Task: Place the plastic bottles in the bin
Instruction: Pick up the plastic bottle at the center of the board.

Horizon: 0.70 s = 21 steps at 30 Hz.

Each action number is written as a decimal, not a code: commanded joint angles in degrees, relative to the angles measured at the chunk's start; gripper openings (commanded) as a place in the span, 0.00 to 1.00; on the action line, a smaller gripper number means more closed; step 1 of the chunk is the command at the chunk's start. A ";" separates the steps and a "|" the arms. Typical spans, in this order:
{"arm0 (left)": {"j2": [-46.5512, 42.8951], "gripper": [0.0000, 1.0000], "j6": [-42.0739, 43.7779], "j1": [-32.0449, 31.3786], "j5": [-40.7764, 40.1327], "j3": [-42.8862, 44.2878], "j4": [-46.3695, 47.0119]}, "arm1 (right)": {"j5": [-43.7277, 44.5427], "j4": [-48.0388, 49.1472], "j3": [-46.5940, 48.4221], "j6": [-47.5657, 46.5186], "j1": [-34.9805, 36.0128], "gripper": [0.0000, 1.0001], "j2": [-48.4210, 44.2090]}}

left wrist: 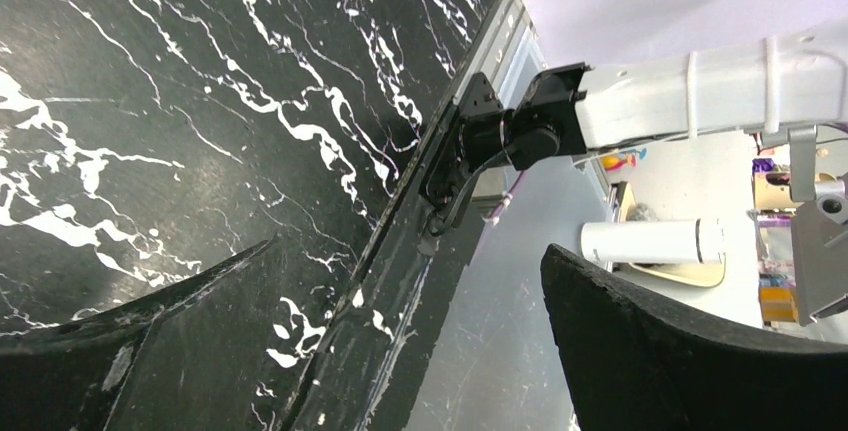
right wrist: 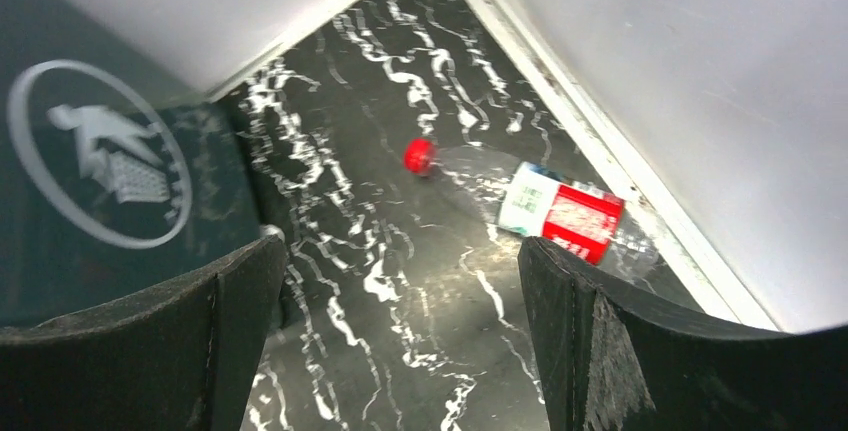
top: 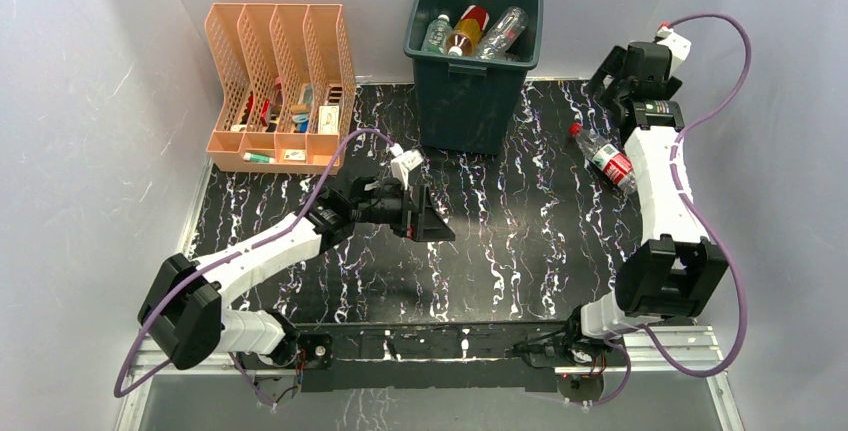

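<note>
The dark green bin (top: 465, 101) stands at the back middle of the table, with three bottles (top: 468, 29) lying in it. One clear plastic bottle (top: 603, 156) with a red cap and a red and white label lies on the table at the right, beside the right arm. In the right wrist view the bottle (right wrist: 555, 213) lies ahead, right of the bin wall (right wrist: 100, 181). My right gripper (top: 608, 83) (right wrist: 400, 331) is open and empty, above and behind that bottle. My left gripper (top: 438, 219) (left wrist: 400, 351) is open and empty over the table's middle.
A peach slotted file organizer (top: 280, 81) with small items stands at the back left. White walls close in the left, back and right sides. A metal rail (top: 450, 346) runs along the near edge, seen also in the left wrist view (left wrist: 450, 171).
</note>
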 commanded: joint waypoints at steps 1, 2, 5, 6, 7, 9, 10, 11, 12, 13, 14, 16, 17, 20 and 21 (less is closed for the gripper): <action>0.45 0.98 0.30 -2.02 0.82 1.65 -2.21 | 3.90 4.38 -1.99 1.78 -2.89 0.98 2.24; 0.46 0.98 0.28 -2.34 0.65 1.65 -2.30 | 4.07 4.96 -2.40 2.15 -3.84 0.98 3.14; 0.47 0.98 0.41 -3.28 0.07 1.76 -2.47 | 4.91 5.74 -2.68 3.16 -4.97 0.98 6.40; 0.42 0.98 0.45 -3.58 -0.20 1.78 -2.57 | 5.31 6.02 -2.75 3.46 -5.05 0.98 7.34; 0.46 0.98 0.53 -3.93 -0.44 1.70 -2.64 | 5.73 6.26 -2.77 3.69 -5.10 0.98 8.28; 0.60 0.98 0.61 -4.34 -0.93 1.69 -2.84 | 6.69 6.45 -2.65 4.20 -5.17 0.98 9.95; 0.75 0.98 0.55 -4.57 -1.08 1.61 -2.89 | 6.96 6.80 -2.64 4.36 -5.18 0.98 10.81; 0.79 0.98 0.61 -4.76 -1.38 1.56 -3.03 | 7.28 6.90 -2.43 4.55 -5.13 0.98 11.74; 0.81 0.98 0.65 -5.01 -1.57 1.52 -3.02 | 7.79 7.05 -2.09 4.59 -5.18 0.98 12.60; 0.80 0.98 0.65 -5.14 -1.66 1.49 -3.02 | 8.31 7.11 -1.81 4.61 -5.16 0.98 13.48; 0.74 0.98 0.61 -5.29 -1.75 1.40 -3.03 | 9.03 7.45 -1.59 4.48 -5.16 0.98 14.20; 0.45 0.98 0.60 -5.51 -1.90 1.21 -3.02 | 10.00 9.09 -1.71 3.32 -5.14 0.98 15.63; 0.30 0.98 0.58 -5.64 -2.02 1.18 -3.02 | 10.72 9.18 -1.42 2.91 -5.14 0.98 17.00; -0.05 0.98 0.60 -5.86 -2.35 1.12 -3.10 | 12.28 9.10 -0.55 2.00 -5.14 0.98 20.25; -0.08 0.98 0.63 -5.91 -2.49 1.06 -3.11 | 12.81 8.95 -0.56 1.96 -5.11 0.98 21.06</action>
